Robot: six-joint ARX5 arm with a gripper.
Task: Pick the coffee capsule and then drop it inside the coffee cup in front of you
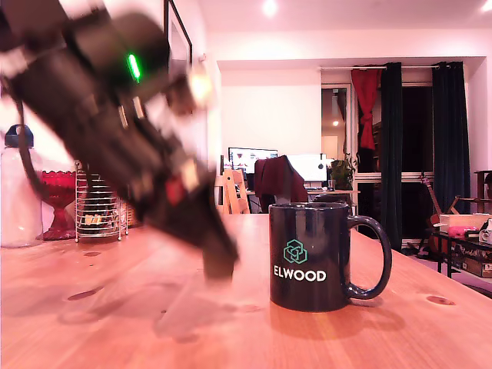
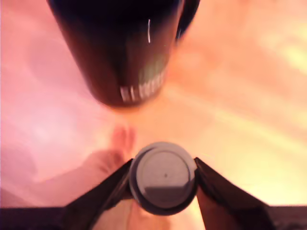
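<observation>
The claw is clamped on the sides of the capsule, low over the tabletop. The capsule's pale round face and wider rim are turned to the wrist camera. The cup stands upright just beside it. The carry seems in hand. Next, I judge: rise above the rim, centre, release.

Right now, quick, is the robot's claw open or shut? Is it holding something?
The gripper: closed, holding the coffee capsule, with one finger on each side of it.
</observation>
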